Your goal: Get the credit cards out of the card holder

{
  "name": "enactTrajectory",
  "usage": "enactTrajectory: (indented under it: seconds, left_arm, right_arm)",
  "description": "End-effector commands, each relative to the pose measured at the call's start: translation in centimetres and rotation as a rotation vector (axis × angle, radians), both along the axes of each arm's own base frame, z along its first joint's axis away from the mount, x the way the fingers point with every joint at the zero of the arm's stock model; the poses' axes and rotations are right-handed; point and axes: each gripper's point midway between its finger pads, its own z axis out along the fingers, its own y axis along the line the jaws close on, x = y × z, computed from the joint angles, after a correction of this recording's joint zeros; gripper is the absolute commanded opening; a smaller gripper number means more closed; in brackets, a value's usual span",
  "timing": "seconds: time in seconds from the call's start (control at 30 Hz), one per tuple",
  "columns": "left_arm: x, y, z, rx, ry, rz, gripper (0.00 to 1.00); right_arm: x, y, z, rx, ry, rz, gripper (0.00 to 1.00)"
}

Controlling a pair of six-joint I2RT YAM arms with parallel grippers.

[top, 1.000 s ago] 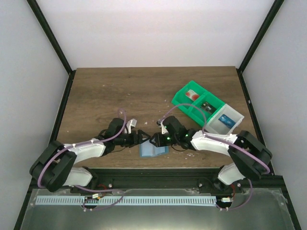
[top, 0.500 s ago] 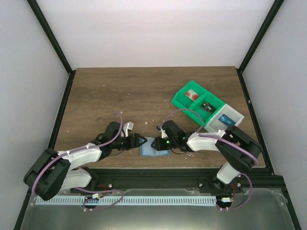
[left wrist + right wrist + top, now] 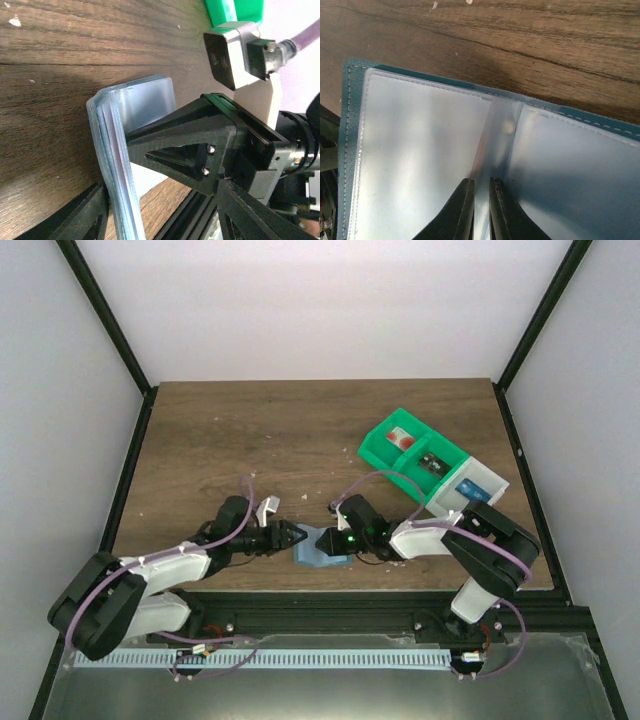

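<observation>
Card holder: light blue, on the wood tabletop close to its near edge, about mid-width, between the two gripper heads. Well apart from the green-and-white bins at the right rear.

Right gripper: over the holder. The wrist view shows the holder spread open, with a teal border, a pale stitch line and glossy clear pockets on either side of the centre crease. The fingers are drawn almost together and pinch a thin clear leaf standing up at the crease. Clamped on that inner leaf of the card holder.

Left gripper: at the holder's left edge, jaws apart. Its wrist view shows the holder's leaves edge-on, several thin clear layers fanned against the blue cover. The lower end of the stack runs down between the two left fingers. Whether either finger touches it cannot be told.

Pocket contents: the plastic is pale and reflective, so what lies inside cannot be told. No print can be made out on the pockets.

Bins: three compartments show a red-and-white item, a dark item and a blue item. Any lettering on them is too small to read.
</observation>
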Motion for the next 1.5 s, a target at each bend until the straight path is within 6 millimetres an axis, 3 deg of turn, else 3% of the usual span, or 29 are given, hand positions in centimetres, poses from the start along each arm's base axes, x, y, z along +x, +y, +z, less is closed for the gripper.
enactTrajectory:
  seconds: [0.0,0.13,0.3,0.5,0.73,1.37,1.47]
  left_arm:
    - [0.5,0.1,1.7,-0.008,-0.044,0.011,0.60]
    - [1.0,0.7,3.8,0.011,-0.091,0.052,0.65]
    - [0.5,0.2,6.1,-0.088,-0.123,0.038,0.72]
    - [0.8,0.1,3.7,-0.045,-0.085,0.032,0.73]
    - [0.6,-0.9,2.2,-0.069,-0.040,-0.016,0.68]
    - [-0.1,-0.8,0.5,-0.083,0.002,-0.018,0.52]
    - [-0.2,-0.9,0.3,-0.090,0.013,-0.019,0.46]
  right_arm:
    - [-1.3,-0.5,-1.5,-0.026,0.046,0.014,0.11]
    - [-1.4,-0.5,-1.5,-0.026,0.048,0.016,0.11]
    - [-1.2,-0.4,-1.4,-0.021,0.043,0.014,0.11]
    - [-1.2,-0.4,-1.7,-0.025,0.048,0.011,0.11]
    - [-1.3,-0.5,-1.7,-0.026,0.051,0.014,0.11]
    - [-1.3,-0.6,-1.5,-0.011,0.047,0.003,0.10]
    - [-1.3,-0.6,-1.3,-0.007,0.042,0.000,0.10]
